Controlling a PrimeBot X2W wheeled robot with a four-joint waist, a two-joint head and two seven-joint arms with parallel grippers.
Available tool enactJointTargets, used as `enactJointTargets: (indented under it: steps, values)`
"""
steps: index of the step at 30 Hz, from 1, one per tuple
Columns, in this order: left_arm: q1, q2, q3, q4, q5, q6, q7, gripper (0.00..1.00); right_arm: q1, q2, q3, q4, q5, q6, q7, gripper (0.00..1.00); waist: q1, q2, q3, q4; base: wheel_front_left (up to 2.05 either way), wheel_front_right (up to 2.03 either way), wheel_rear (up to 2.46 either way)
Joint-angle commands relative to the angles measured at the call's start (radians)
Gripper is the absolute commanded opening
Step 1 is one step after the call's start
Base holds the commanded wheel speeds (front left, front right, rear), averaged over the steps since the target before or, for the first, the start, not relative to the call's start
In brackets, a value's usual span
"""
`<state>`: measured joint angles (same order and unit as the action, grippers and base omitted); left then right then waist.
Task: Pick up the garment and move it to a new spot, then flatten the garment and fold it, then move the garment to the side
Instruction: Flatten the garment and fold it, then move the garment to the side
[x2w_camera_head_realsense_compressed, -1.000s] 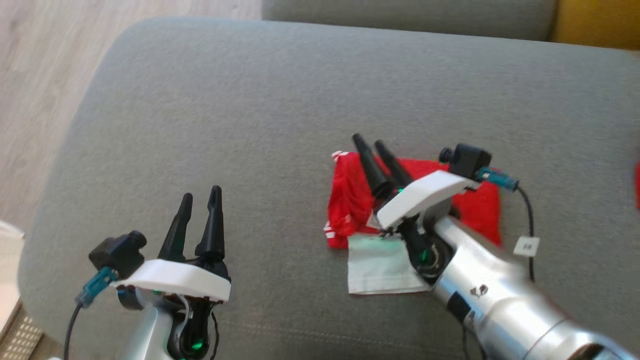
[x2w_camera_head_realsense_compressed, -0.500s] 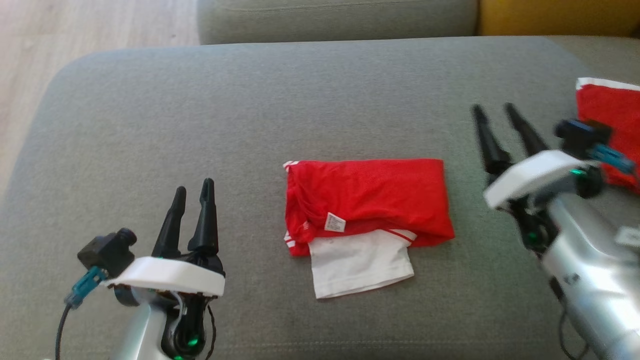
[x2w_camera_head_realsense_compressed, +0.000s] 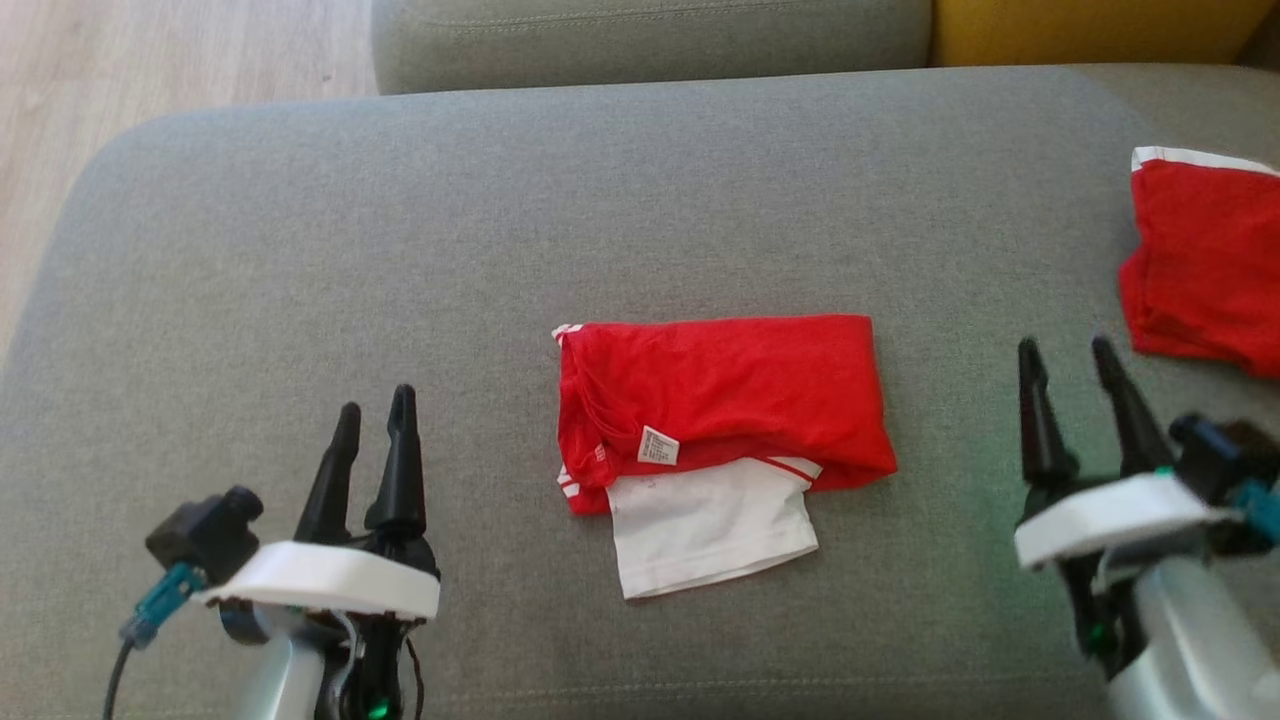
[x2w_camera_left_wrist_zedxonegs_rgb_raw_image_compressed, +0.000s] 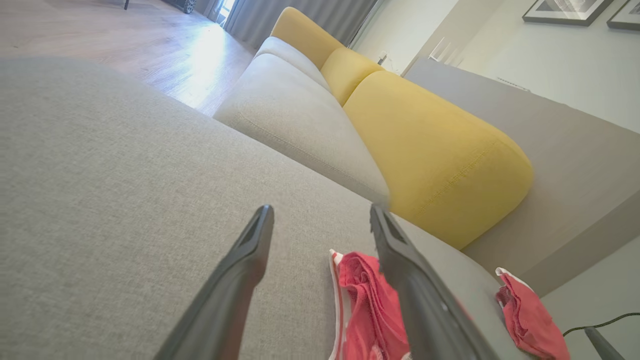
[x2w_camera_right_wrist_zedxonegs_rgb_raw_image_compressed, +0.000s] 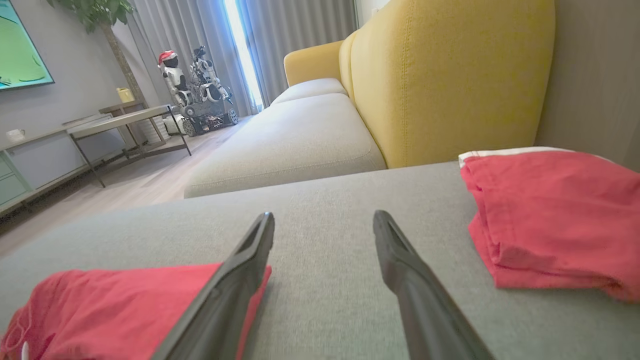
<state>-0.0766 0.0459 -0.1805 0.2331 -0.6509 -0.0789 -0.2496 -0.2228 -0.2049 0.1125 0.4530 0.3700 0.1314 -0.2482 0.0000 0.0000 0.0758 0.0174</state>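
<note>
Grey sofa seat (x2w_camera_head_realsense_compressed: 400, 250), fabric, broad; yellow back cushion (x2w_camera_left_wrist_zedxonegs_rgb_raw_image_compressed: 430, 145) behind; pale wood floor (x2w_camera_head_realsense_compressed: 150, 60) beyond. Room: grey curtains (x2w_camera_right_wrist_zedxonegs_rgb_raw_image_compressed: 300, 25), low table (x2w_camera_right_wrist_zedxonegs_rgb_raw_image_compressed: 125, 120). Folded garment (x2w_camera_head_realsense_compressed: 720, 400), red with a white sleeve showing, lies flat mid-seat, between the grippers and touching neither. Second red garment (x2w_camera_head_realsense_compressed: 1200, 260), folded, at the seat's right end. Left gripper (x2w_camera_head_realsense_compressed: 375, 400) and right gripper (x2w_camera_head_realsense_compressed: 1064, 345): fingers spread, empty.

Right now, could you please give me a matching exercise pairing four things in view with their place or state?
1. folded garment
2. second red garment
3. left gripper
4. yellow cushion

A. far right of the grey seat
B. beyond the seat, top right
C. mid-seat, white part showing
D. open, empty, lower left

Pairs: 1-C, 2-A, 3-D, 4-B
</note>
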Motion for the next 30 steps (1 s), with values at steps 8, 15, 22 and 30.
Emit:
enactJointTargets:
  steps: [8,15,22,30]
  values:
    - [-0.013,0.004,0.017,-0.031,0.006,0.009,-0.012,1.00,0.063,0.069,-0.045,-0.109,-0.127,-0.001,-0.013,1.00,0.0000,0.0000,0.003,0.012,0.00,0.00,0.00]
    - [-0.019,0.004,0.000,-0.037,0.004,0.010,-0.012,1.00,0.054,0.082,-0.018,-0.093,-0.138,-0.001,-0.014,1.00,0.0000,0.0000,0.016,0.027,0.00,0.00,0.00]
    - [-0.040,0.004,-0.024,-0.027,-0.003,0.011,-0.012,1.00,-0.012,0.098,0.058,0.019,-0.079,-0.001,0.020,1.00,0.0000,0.0000,0.060,0.053,0.00,0.00,0.00]
    - [-0.082,0.004,-0.062,-0.019,-0.016,0.014,-0.012,1.00,-0.116,0.107,0.093,0.157,0.013,-0.001,0.069,1.00,0.0000,0.0000,0.125,0.092,0.00,0.00,0.00]
